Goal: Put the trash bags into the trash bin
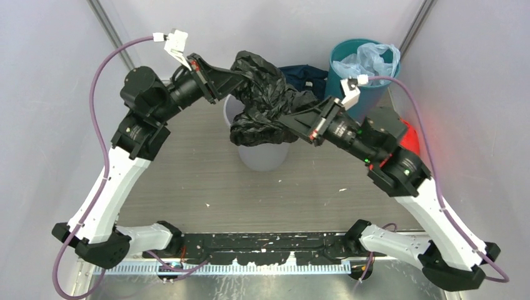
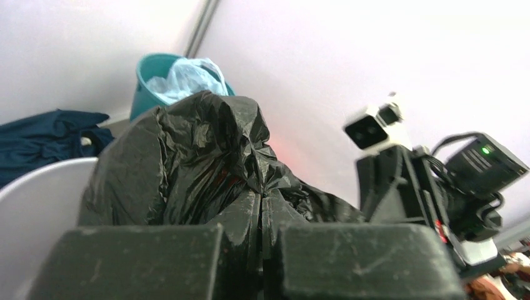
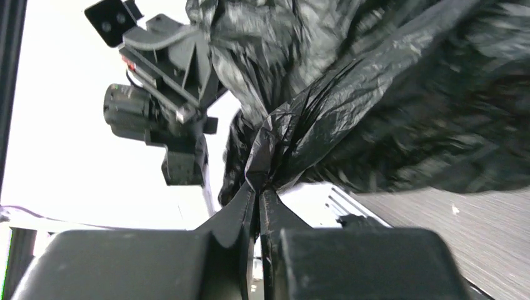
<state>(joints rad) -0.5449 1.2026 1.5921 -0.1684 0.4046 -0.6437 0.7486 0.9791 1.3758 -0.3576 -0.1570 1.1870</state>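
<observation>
The black trash bag (image 1: 265, 100) hangs bunched between my two grippers, above and partly over the light grey trash bin (image 1: 262, 155). My left gripper (image 1: 240, 78) is shut on the bag's upper left end. My right gripper (image 1: 294, 115) is shut on its right side. In the left wrist view the jaws (image 2: 261, 200) pinch a pleat of the bag (image 2: 200, 162), with the bin's rim (image 2: 37, 181) at lower left. In the right wrist view the jaws (image 3: 259, 187) clamp gathered black plastic (image 3: 387, 106). The bag hides most of the bin's opening.
A teal-green bin (image 1: 365, 69) holding a pale blue bag (image 1: 369, 59) stands at the back right. A dark blue cloth (image 1: 306, 75) lies behind the grey bin. A red bundle (image 1: 407, 136) sits under the right arm. Walls close in on both sides.
</observation>
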